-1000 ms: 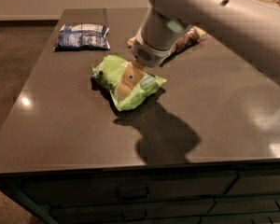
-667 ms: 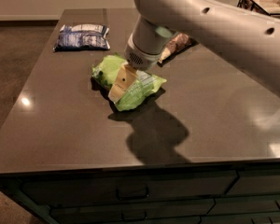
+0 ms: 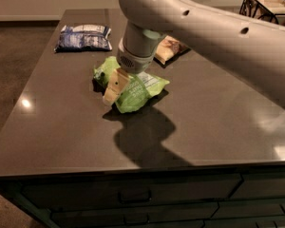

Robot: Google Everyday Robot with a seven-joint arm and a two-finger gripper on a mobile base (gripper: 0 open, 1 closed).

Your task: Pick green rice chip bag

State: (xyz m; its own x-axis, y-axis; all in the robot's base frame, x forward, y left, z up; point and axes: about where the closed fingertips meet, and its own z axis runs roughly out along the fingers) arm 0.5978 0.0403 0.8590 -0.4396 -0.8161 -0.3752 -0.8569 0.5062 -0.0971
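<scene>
The arm (image 3: 218, 37) has swung further over the green rice chip bag (image 3: 138, 87), which lies unmoved in the middle of the surface (image 3: 61, 127). The hand (image 3: 116, 85) is down on the bag; it is not yet clamped. I judge that the lift has not yet begun.

Three snack bags are counted on one dark table (image 3: 218, 127): one green rice chip bag (image 3: 138, 87) at centre frame, one blue-and-white bag (image 3: 83, 37) at upper left, one tan-and-brown bag (image 3: 167, 49) above centre. One arm (image 3: 204, 27) and one gripper (image 3: 115, 87), set at the green bag, are counted, and one wire basket (image 3: 270, 6) at upper right
</scene>
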